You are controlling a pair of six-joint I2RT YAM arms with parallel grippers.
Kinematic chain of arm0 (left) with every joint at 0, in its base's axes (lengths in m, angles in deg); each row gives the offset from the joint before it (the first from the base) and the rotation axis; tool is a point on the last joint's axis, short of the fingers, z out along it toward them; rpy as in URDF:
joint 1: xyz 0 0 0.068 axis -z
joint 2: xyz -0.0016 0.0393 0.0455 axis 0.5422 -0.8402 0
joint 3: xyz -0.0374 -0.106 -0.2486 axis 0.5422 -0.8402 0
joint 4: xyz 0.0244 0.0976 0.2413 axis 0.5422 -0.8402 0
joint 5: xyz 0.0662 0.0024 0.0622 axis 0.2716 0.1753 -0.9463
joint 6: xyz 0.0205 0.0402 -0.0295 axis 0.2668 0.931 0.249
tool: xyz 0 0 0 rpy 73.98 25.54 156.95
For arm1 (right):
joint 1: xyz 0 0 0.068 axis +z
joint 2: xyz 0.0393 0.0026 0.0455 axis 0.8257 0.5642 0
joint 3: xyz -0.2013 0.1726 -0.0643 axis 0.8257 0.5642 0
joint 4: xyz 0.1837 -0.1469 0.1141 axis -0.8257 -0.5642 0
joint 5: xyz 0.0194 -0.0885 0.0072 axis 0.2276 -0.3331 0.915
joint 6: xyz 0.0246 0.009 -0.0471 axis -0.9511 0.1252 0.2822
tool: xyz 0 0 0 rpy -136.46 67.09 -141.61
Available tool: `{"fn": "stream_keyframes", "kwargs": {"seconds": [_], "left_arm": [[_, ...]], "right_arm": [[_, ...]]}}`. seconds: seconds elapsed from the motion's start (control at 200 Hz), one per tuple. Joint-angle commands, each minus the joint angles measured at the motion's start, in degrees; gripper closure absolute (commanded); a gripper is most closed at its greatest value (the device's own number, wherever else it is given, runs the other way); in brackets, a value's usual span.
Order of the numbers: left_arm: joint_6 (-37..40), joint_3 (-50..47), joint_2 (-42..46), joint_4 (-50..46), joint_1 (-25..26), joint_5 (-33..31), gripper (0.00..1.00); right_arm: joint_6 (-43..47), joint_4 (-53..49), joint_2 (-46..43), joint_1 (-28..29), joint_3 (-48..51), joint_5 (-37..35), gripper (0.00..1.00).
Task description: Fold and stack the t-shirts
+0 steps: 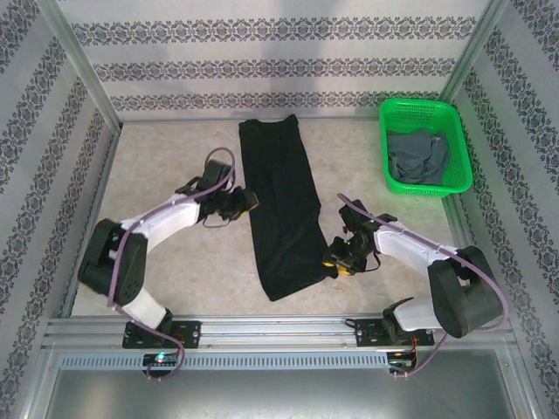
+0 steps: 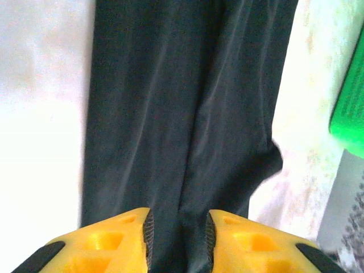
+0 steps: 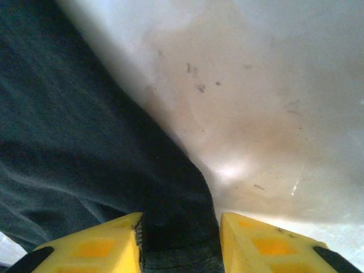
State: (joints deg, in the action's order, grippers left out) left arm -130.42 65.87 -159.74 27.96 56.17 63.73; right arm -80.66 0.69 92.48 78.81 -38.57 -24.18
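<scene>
Partly open, left gripper hovers above black t-shirt.

Below the jaws of the left gripper, the black t-shirt is soft matt cloth with a faint sheen along its long creases. The fingers are smooth yellow moulded plastic, and their inner pads are black and finely ribbed. The right gripper is made alike. Beyond its jaws, the tabletop is hard, smooth and pale, with a dull gloss and a few dark specks. Far beyond the right jaws, the basket is glossy green plastic mesh and holds the matt grey t-shirt. Behind both jaws, the frame rail is brushed metal.
</scene>
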Motion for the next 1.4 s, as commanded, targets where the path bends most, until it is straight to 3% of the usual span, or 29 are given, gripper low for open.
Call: {"fn": "stream_keyframes", "kwargs": {"seconds": [0.0, 0.165, 0.33, 0.425, 0.575, 0.774, 0.984, 1.114, 1.209, 1.394], "left_arm": [[-2.68, -7.61, 5.1, 1.07, 2.42, 3.86, 0.66], [-1.79, -15.52, 11.23, -3.4, 6.31, 8.14, 0.6], [-4.57, -20.0, 12.72, -3.15, 13.24, 11.74, 0.54], [-6.4, -22.02, 13.78, -4.24, 15.54, 11.97, 0.5], [-10.95, -24.74, 14.09, -6.49, 19.22, 12.53, 0.48], [-20.58, -29.94, 14.55, 2.64, 23.53, 9.11, 0.46], [-23.2, -29.6, 9.99, 9.3, 24.39, 5.41, 0.59], [-23.87, -27.69, 8.05, 10.64, 24.63, 3.78, 0.86], [-23.8, -28.33, 12.03, 5.21, 24.66, 2.36, 1.0], [-23.98, -32.28, 24.7, -6.46, 24.66, 2.7, 1.0]], "right_arm": [[-1.12, -2.02, -0.58, 0.75, 1.58, 0.92, 0.62], [-1.97, -0.52, -2.06, 0.95, 4.14, 1.04, 0.61], [-3.03, 0.73, 0.13, 3.0, 2.98, -0.04, 0.9], [-5.65, 0.08, -0.51, 6.44, 3.06, -0.77, 1.0], [-10.04, -0.93, -2.96, 11.28, 4.17, -0.93, 1.0], [-11.28, -0.8, -3.36, 13.38, 4.41, 1.22, 1.0], [-10.81, -2.27, -4.79, 14.01, 4.03, 2.46, 1.0], [-10.7, -4.24, -7.16, 14.17, 3.94, 2.91, 1.0], [-9.83, -6.29, -8.46, 14.21, 3.53, 3.59, 1.0], [-9.47, -8.53, -10.24, 15.16, 3.85, 5.0, 1.0]]}}
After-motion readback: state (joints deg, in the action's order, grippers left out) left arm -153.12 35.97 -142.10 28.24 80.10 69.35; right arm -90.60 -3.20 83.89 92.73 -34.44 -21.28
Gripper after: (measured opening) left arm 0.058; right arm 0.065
